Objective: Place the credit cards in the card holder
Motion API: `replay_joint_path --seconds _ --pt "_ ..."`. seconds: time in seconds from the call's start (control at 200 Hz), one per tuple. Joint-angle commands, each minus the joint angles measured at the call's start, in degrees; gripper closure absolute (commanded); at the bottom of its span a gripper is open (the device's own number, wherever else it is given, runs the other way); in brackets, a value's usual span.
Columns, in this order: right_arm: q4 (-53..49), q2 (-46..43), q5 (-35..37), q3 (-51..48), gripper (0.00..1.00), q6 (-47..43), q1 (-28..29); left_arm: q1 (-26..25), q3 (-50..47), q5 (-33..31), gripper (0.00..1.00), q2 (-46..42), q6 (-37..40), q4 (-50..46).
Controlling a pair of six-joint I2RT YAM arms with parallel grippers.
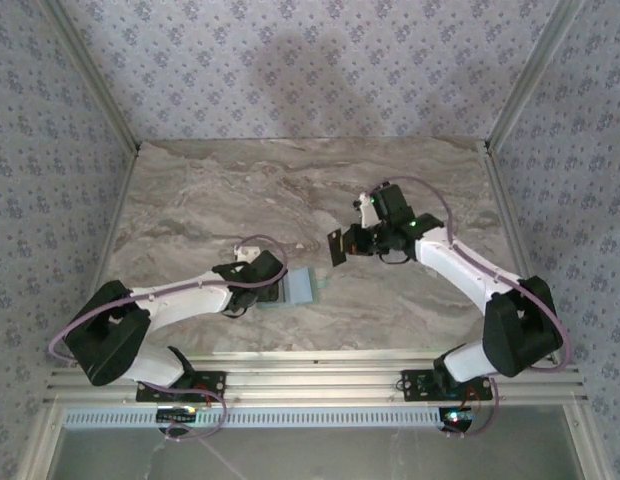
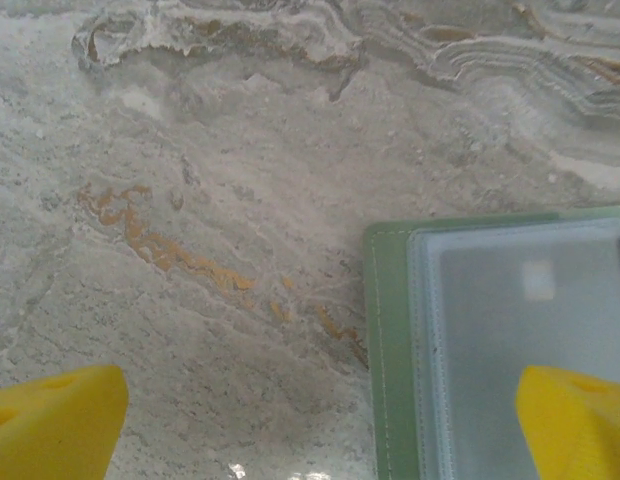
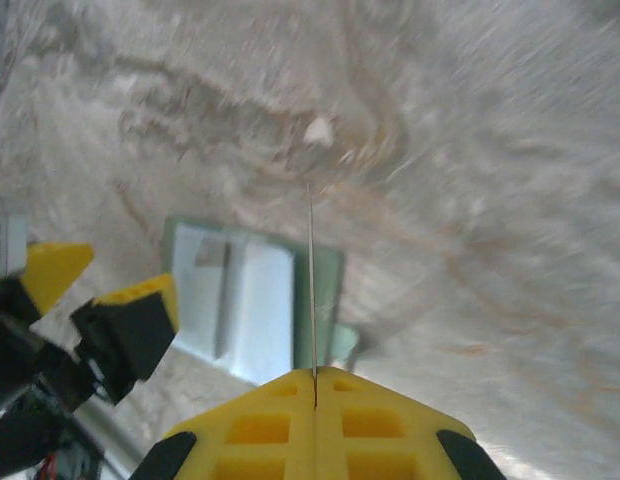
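Observation:
The card holder (image 1: 302,286) lies open on the marble table, pale green with clear plastic pockets (image 2: 520,340) facing up. My left gripper (image 1: 274,287) is low at its left edge and open. One yellow fingertip (image 2: 580,425) hangs over the holder, the other (image 2: 50,425) over bare marble. My right gripper (image 1: 356,240) hovers up and to the right of the holder, shut on one black credit card (image 1: 337,246). In the right wrist view the card (image 3: 312,290) shows edge-on as a thin line rising from the closed jaws (image 3: 315,378), with the holder (image 3: 252,300) below it.
Patterned walls enclose the marble table (image 1: 290,190) on three sides. A metal rail (image 1: 310,380) runs along the near edge, between the arm bases. The left gripper's fingers (image 3: 130,310) show at the left of the right wrist view, beside the holder.

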Motion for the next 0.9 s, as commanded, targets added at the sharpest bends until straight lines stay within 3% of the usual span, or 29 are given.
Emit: replay_joint_path --seconds 0.0,0.325,0.894 --pt "11.7 0.2 -4.0 -3.3 1.0 7.4 3.6 0.1 0.3 -1.9 0.0 0.8 -2.5 -2.2" --pt "26.4 5.6 -2.4 -9.6 1.0 14.4 10.7 -0.1 0.1 -3.2 0.0 3.1 -6.1 -5.5" --pt "41.5 10.3 2.2 -15.8 1.0 22.3 15.8 -1.0 -1.4 -3.7 0.0 3.3 -8.3 -5.3"
